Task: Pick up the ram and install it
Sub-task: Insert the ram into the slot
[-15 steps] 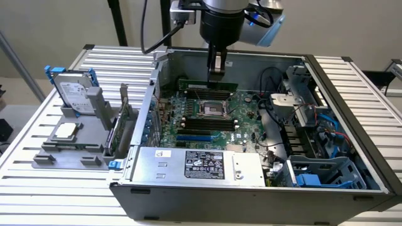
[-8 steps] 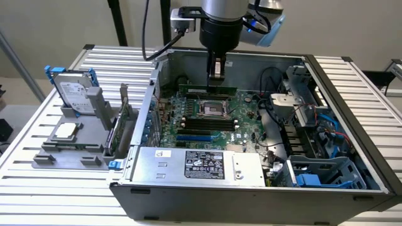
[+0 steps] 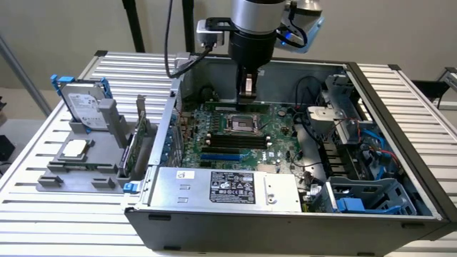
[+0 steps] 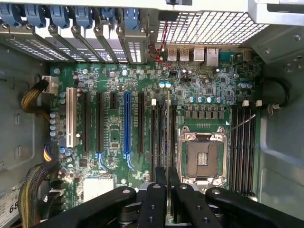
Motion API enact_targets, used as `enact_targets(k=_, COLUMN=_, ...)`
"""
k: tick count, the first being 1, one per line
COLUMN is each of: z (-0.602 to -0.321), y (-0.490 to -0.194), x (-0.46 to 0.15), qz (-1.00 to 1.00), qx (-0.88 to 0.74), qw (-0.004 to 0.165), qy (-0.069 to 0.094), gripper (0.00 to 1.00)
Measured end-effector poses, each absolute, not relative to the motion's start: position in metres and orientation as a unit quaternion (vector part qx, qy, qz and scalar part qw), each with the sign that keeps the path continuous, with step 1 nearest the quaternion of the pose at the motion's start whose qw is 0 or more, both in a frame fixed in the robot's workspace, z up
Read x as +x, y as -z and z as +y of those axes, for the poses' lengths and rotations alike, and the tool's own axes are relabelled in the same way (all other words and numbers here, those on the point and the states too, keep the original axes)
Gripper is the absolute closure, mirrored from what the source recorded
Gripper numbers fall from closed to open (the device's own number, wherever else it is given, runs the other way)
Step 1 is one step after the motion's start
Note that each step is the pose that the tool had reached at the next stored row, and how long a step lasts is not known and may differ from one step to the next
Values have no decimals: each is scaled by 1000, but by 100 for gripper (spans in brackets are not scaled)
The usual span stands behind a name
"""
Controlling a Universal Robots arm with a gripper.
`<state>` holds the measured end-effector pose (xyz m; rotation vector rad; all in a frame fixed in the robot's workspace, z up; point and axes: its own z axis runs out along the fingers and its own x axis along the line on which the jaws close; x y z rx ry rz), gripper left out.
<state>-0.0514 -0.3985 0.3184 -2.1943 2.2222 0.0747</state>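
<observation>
gripper pinching ram (edge-on btwn fingers) | above motherboard

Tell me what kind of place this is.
Probably a computer-assembly test bench: an open grey desktop case with its green motherboard exposed lies on a ribbed metal table, beside a grey parts fixture.

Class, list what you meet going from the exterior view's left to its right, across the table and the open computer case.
Hard drive → grey holder → green card → motherboard → gripper holding the ram → blue cables.
</observation>
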Motion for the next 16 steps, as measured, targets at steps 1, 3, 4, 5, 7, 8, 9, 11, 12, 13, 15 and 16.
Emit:
enact_targets(k=1, z=-398, y=-317, x=-50, qz=711, qx=-703, qw=9, qy=-24, gripper=87)
enact_targets(k=3, z=-398, y=-313, x=-49, qz=711, qx=-703, qw=9, qy=-24, gripper=87)
enact_targets(k=4, z=-398, y=-311, x=-48, qz=711, qx=-703, qw=9, qy=-24, gripper=87)
enact_targets(k=5, z=-398, y=-309, x=-48, qz=711, qx=-703, qw=9, qy=-24, gripper=87)
enact_targets(k=7, z=-399, y=-306, x=-47, qz=711, qx=-703, qw=9, qy=-24, gripper=87)
enact_targets(k=8, z=-399, y=-304, x=-47, qz=711, qx=-703, qw=9, qy=-24, gripper=87)
enact_targets(k=9, z=-399, y=-302, x=-47, qz=711, qx=-703, qw=9, qy=-24, gripper=87)
enact_targets(k=11, z=-399, y=-298, x=-47, qz=711, qx=-703, qw=9, qy=-24, gripper=87)
enact_targets(k=12, z=-399, y=-297, x=-47, qz=711, qx=-703, qw=9, qy=-24, gripper=87)
enact_targets(k=13, z=-399, y=-295, x=-46, qz=711, qx=-703, qw=9, qy=-24, gripper=87)
enact_targets(k=15, z=-400, y=-291, x=-46, qz=711, qx=-703, qw=9, qy=-24, gripper=87)
enact_targets(k=16, z=-400, y=-289, x=-46, qz=710, qx=-703, qw=9, qy=-24, gripper=87)
